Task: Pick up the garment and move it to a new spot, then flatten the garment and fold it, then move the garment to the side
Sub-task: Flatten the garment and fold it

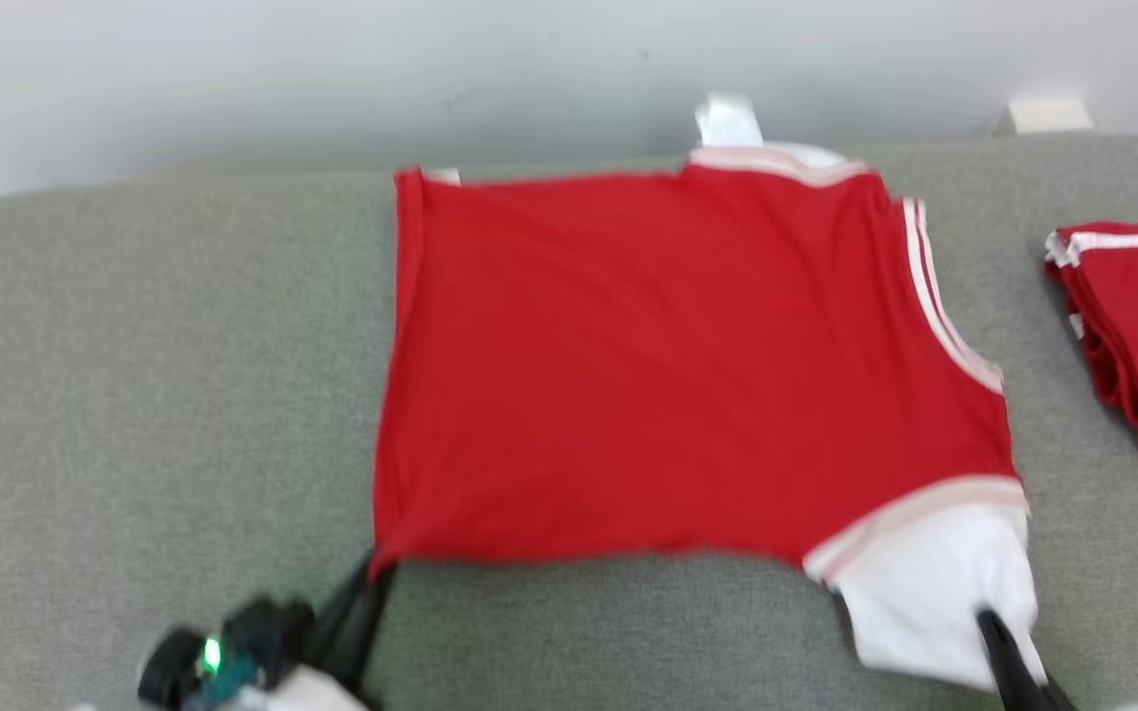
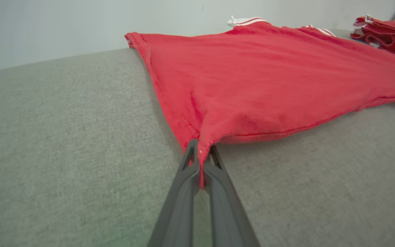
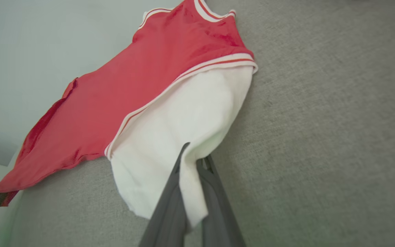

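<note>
1. Head view: red garment (image 1: pixel 668 365) is laid flat on the grey surface (image 1: pixel 134 395), with the left gripper (image 1: pixel 376 578) at its near corner and the right gripper (image 1: pixel 992 624) at the white sleeve (image 1: pixel 934 583).
2. Left wrist view: jaws are closed on the hem corner (image 2: pixel 202 151).
3. Right wrist view: jaws are pinched on sleeve cloth. It is judged light and limp, and corners are preferred as holds.

Red garment (image 1: pixel 668 365), white sleeve, striped trim; grey surface (image 1: pixel 154 395); dark hands.

— Where's the head camera?
— Up high, looking down on the whole red cloth shirt (image 1: pixel 668 365) on the grey cloth surface (image 1: pixel 134 395).
— The wrist cameras?
— Low, close, one at each near corner of that shirt.
</note>
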{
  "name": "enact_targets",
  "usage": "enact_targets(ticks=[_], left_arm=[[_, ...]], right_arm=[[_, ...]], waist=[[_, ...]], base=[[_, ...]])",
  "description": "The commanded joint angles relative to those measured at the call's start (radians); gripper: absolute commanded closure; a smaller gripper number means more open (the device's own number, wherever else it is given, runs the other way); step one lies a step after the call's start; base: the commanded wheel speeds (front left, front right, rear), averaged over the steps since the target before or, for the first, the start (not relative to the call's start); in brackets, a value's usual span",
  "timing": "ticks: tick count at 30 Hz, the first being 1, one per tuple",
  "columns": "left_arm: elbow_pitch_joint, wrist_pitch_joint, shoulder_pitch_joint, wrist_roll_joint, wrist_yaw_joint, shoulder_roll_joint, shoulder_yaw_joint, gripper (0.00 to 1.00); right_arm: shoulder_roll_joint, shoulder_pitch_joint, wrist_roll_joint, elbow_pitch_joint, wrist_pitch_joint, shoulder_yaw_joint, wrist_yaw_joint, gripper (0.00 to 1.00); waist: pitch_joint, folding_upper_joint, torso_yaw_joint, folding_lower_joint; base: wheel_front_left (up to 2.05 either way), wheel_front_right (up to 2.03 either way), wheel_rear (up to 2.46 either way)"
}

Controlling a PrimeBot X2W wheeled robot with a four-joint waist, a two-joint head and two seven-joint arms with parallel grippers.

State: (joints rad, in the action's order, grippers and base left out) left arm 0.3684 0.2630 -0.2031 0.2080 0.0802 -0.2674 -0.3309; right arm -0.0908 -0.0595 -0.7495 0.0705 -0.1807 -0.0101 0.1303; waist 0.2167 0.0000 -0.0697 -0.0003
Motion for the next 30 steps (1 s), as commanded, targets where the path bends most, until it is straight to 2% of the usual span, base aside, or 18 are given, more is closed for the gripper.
enact_targets(ticks=[1,4,7,12,16,22,26,30], left_arm=[[-0.020,0.002,0.044,-0.009,-0.008,-0.011,-0.003,1.00],[-0.083,-0.025,0.155,-0.019,-0.025,-0.025,-0.028,1.00],[-0.171,-0.104,0.252,0.006,-0.029,-0.036,-0.043,1.00],[-0.335,-0.272,0.317,0.078,-0.011,-0.060,-0.044,1.00],[-0.433,-0.409,0.278,0.167,0.007,-0.089,-0.022,1.00],[-0.524,-0.653,0.144,0.287,0.028,-0.144,-0.003,1.00],[-0.519,-0.783,0.016,0.355,0.029,-0.152,0.020,1.00],[-0.499,-0.861,-0.076,0.410,0.013,-0.133,0.035,1.00]], right_arm=[[0.004,-0.049,0.001,-0.026,-0.011,0.019,0.000,1.00],[0.020,-0.176,-0.001,-0.109,-0.049,0.054,0.000,1.00],[0.028,-0.275,0.010,-0.195,-0.102,0.067,0.000,1.00],[0.036,-0.319,0.039,-0.295,-0.200,0.118,0.000,1.00],[0.037,-0.254,0.080,-0.361,-0.319,0.147,0.000,1.00],[0.012,-0.071,0.142,-0.432,-0.572,0.157,0.000,1.00],[-0.033,0.087,0.198,-0.415,-0.709,0.147,0.000,1.00],[-0.054,0.194,0.233,-0.389,-0.771,0.135,0.000,1.00]], waist=[[-0.026,0.0000,-0.002,0.0003],[-0.036,0.0000,0.001,0.0003],[-0.040,0.0000,-0.001,0.0003],[-0.043,0.0000,-0.002,0.0003],[-0.034,0.0000,-0.002,0.0003],[0.022,0.0000,0.009,0.0003],[0.078,0.0000,0.023,0.0003],[0.113,0.0000,0.038,0.0003]], base=[[0.00,0.00,0.00],[0.00,0.00,0.00],[0.00,0.00,0.00],[0.00,0.00,0.00],[0.00,0.00,0.00],[0.00,0.00,0.00],[0.00,0.00,0.00],[0.00,0.00,0.00]])
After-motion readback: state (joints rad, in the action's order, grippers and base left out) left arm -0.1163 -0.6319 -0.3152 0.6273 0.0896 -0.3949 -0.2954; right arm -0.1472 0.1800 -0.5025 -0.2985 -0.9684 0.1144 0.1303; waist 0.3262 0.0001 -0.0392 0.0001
